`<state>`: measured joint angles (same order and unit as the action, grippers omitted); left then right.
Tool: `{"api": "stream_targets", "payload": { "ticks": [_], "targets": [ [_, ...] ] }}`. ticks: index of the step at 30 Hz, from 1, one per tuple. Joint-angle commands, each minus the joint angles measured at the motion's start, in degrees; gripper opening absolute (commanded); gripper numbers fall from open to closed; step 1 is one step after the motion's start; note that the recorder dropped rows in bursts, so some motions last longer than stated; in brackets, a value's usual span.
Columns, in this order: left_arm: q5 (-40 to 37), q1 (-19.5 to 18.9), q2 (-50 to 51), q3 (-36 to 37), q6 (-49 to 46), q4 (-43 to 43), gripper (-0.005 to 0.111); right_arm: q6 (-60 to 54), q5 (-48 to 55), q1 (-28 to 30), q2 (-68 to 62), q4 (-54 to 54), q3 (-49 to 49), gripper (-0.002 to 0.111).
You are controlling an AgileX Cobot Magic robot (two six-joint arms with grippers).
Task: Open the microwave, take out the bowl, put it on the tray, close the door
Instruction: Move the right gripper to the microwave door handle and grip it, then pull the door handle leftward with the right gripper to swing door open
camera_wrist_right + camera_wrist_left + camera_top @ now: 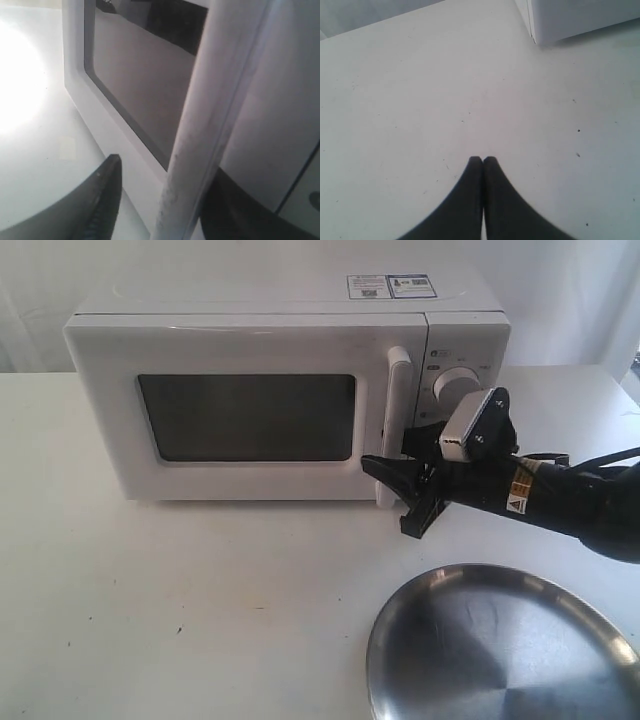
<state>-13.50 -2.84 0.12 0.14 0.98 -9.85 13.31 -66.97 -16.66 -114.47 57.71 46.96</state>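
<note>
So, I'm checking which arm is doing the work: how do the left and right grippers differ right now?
The left gripper is shut, fingertips pressed together; the right gripper is open. The left gripper sits over the table, holding nothing; the right gripper straddles the door handle. Both have dark fingers.

In front of the boxy white microwave (280,350), the round brushed-steel tray (500,650) is cut off by the picture's edge; the 2 stickers (392,286) on top are unreadable.

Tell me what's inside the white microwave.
The boxy white microwave is closed. Its white door with the dark rectangular window shows only darkness and faint reflections. Whatever sits inside is hidden behind it.
</note>
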Motion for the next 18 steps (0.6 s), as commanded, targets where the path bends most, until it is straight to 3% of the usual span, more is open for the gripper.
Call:
{"api": "stream_targets", "payload": {
  "ticks": [1,12,18],
  "targets": [
    [0.0,0.13,-0.12,-0.14,0.26,0.37,0.0,-10.72,-2.99,-1.73,-0.28,11.49,2.68,0.0],
    [0.0,0.13,-0.12,-0.14,0.26,0.37,0.0,-7.7,-2.99,-1.73,3.49,21.56,2.68,0.0],
    [0.0,0.13,-0.12,-0.14,0.26,0.37,0.0,-1.82,-2.99,-1.6,7.61,20.86,2.68,0.0]
  ]
}}
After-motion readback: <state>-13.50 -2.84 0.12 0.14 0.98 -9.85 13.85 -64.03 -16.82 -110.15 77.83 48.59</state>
